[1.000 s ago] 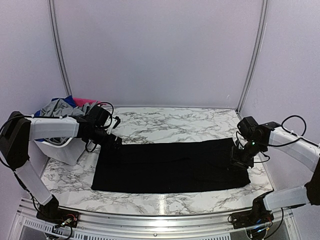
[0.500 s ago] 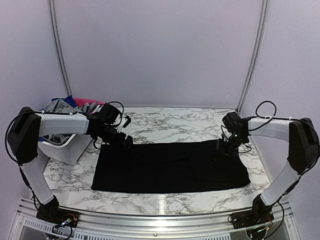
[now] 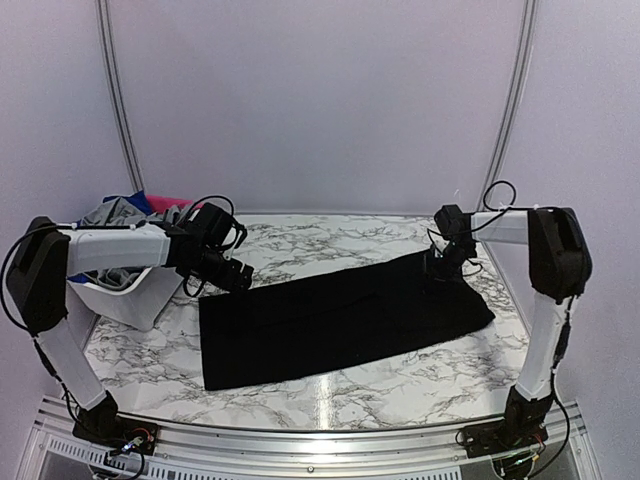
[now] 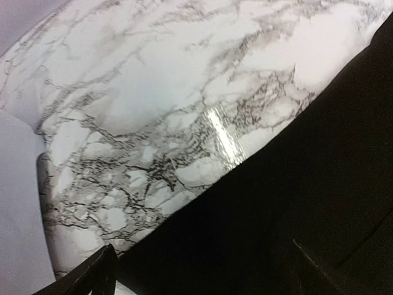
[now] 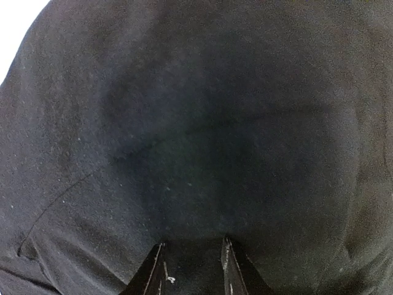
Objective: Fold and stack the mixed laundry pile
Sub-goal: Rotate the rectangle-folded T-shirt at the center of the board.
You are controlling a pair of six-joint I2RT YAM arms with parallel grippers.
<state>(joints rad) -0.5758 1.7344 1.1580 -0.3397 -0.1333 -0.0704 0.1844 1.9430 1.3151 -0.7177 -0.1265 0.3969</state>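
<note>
A black garment (image 3: 340, 320) lies spread flat on the marble table, skewed, with its right end farther back than its left. My left gripper (image 3: 240, 277) hovers low over the garment's far left edge. In the left wrist view its fingers stand wide apart, open (image 4: 202, 244), with black cloth (image 4: 295, 184) beneath them. My right gripper (image 3: 440, 262) is at the garment's far right corner. In the right wrist view it is part open (image 5: 193, 241), pressing on black cloth (image 5: 196, 123). The remaining laundry is a grey shirt (image 3: 112, 216), a blue piece (image 3: 140, 200) and a pink piece (image 3: 170, 203), all in the basket.
A white plastic basket (image 3: 125, 300) stands at the table's left edge, just behind my left arm. Bare marble (image 3: 330, 240) shows behind the garment and along the front (image 3: 400, 385). Lilac walls and metal posts close in the back and sides.
My right gripper has moved toward the back wall, dragging the garment's right end with it, so the cloth now lies skewed. My left gripper has shifted slightly back and left.
</note>
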